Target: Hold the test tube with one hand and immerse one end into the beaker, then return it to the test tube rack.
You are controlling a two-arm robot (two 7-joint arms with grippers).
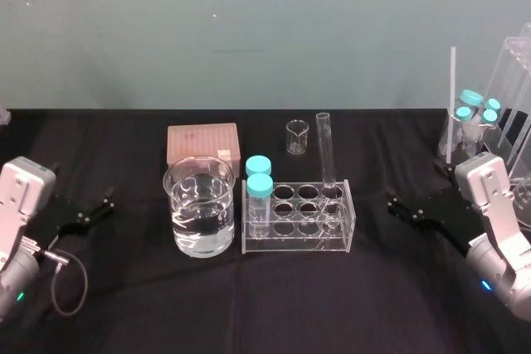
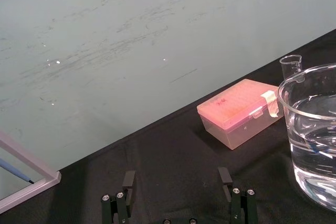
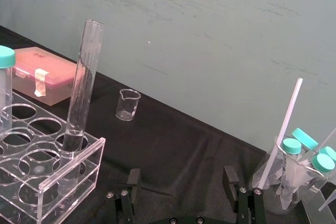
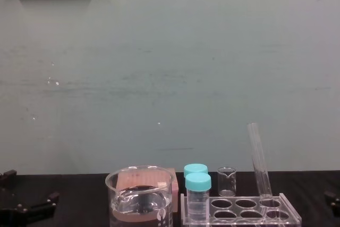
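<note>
At the two o'clock corner of the test tube rack (image 1: 297,243), the test tube (image 1: 326,153) stood tilted, the beaker (image 1: 186,205) at the rack's nine o'clock. Left gripper (image 1: 93,210) at eight and right gripper (image 1: 406,210) at four o'clock sat with fingers apart.

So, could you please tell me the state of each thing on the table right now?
left gripper: open, empty
right gripper: open, empty
test tube: standing tilted, uncapped
beaker: upright, partly filled
test tube rack: holds the test tube and two vials
vials: capped
tiny beaker: empty
pink box: closed
</note>
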